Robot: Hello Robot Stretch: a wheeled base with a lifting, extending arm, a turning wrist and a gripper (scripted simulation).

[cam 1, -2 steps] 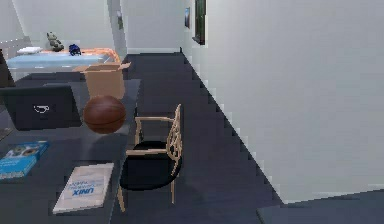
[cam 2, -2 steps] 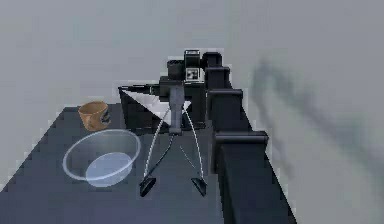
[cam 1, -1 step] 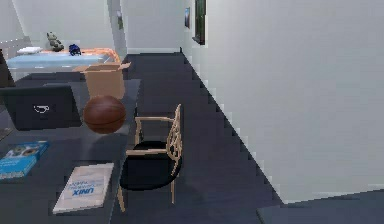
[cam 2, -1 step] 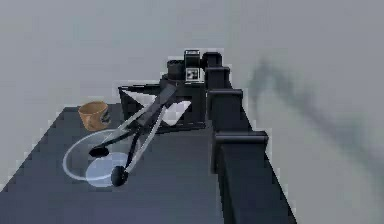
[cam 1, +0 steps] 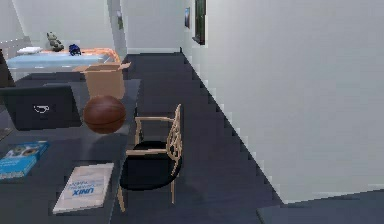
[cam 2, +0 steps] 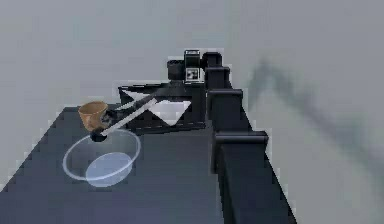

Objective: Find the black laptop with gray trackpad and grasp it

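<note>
Laptop [cam 1: 40, 106] beside basketball [cam 1: 104, 114] on desk [cam 1: 70, 158]

Chair frame [cam 1: 176, 130] wood; bowl [cam 2: 100, 165] clear glass; box [cam 1: 108, 80] cardboard; desk top [cam 1: 70, 150] matt.

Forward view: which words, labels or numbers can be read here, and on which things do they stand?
No text can be read for certain.
White booklet on the dark table: dark print, too blurred.
Blue book: cover marks, too small.
Black laptop: a pale mark on its lid, too small.
</note>
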